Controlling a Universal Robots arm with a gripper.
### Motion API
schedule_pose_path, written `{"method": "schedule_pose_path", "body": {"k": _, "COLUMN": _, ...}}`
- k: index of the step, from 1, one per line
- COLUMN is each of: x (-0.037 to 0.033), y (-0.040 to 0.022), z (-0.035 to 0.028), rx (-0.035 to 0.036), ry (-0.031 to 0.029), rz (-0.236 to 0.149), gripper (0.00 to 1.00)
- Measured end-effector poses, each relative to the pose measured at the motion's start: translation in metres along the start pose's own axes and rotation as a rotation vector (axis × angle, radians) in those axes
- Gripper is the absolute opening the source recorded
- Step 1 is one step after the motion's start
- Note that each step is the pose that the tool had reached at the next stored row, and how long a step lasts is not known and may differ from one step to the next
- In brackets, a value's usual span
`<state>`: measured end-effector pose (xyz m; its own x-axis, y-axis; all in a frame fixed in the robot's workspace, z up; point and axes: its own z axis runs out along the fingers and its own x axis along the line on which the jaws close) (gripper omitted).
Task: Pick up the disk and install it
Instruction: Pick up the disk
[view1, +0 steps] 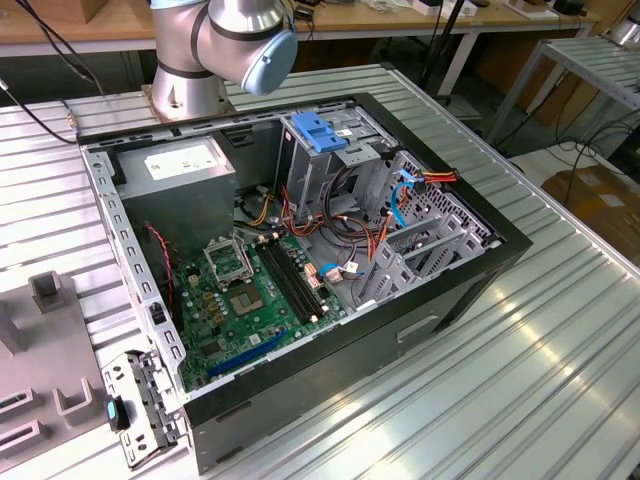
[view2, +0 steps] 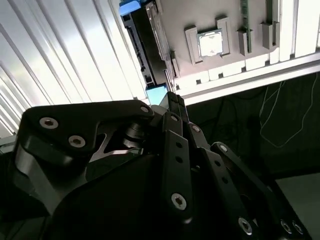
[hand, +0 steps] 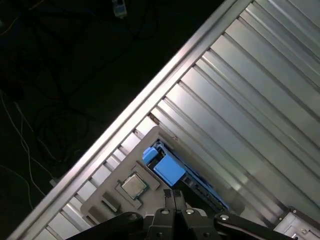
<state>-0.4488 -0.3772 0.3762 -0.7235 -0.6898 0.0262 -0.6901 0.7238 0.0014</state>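
The disk (hand: 172, 171) is standing on edge in a slot along one side of a grey holder tray (view2: 210, 12). Blue plastic is showing at its ends in both wrist views, and a processor chip (view2: 210, 42) is sitting in a pocket of the same tray just beside it. The tray is lying on the ribbed aluminium table (hand: 240, 100), near the table's edge, with dark floor beyond. The gripper (hand: 174, 192) is hovering over the disk's blue end. As far as the steep angle lets me judge, its two thin fingers are lying pressed together with nothing between them, so it is not pinching the disk. The step in hand looks like the approach for the pick, and to my mind the task is barely under way. Doing it well is calling for the fingers to be spread wider than the disk's thin body, squared across its flat faces, and lowered evenly, so that neither one is nudging the drive sideways or catching the tray wall. In the exterior view the open computer case (view1: 460, 290) is lying on its side. The grey metal cage (view1: 310, 170) and its blue bracket (view1: 318, 130) are sitting toward the far side, and the power-supply box (view1: 190, 195) is at the exterior view's left of them. As for writing, the white sticker (view1: 180, 160) on that box is carrying print too small to make out, and the disk is turned edge-on, hiding its label.
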Motion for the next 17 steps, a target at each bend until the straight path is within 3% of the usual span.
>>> {"method": "schedule_pose_path", "body": {"k": 5, "x": 0.0000, "y": 0.0000, "z": 0.0000, "rx": 0.0022, "ry": 0.0004, "rz": -0.073, "gripper": 0.11}}
{"method": "schedule_pose_path", "body": {"k": 8, "x": 0.0000, "y": 0.0000, "z": -0.0001, "rx": 0.0039, "ry": 0.0017, "rz": -0.094, "gripper": 0.11}}
{"method": "schedule_pose_path", "body": {"k": 9, "x": 0.0000, "y": 0.0000, "z": 0.0000, "rx": 0.0060, "ry": 0.0018, "rz": -0.155, "gripper": 0.11}}
{"method": "schedule_pose_path", "body": {"k": 17, "x": 0.0000, "y": 0.0000, "z": 0.0000, "rx": 0.0099, "ry": 0.0014, "rz": -0.283, "gripper": 0.11}}
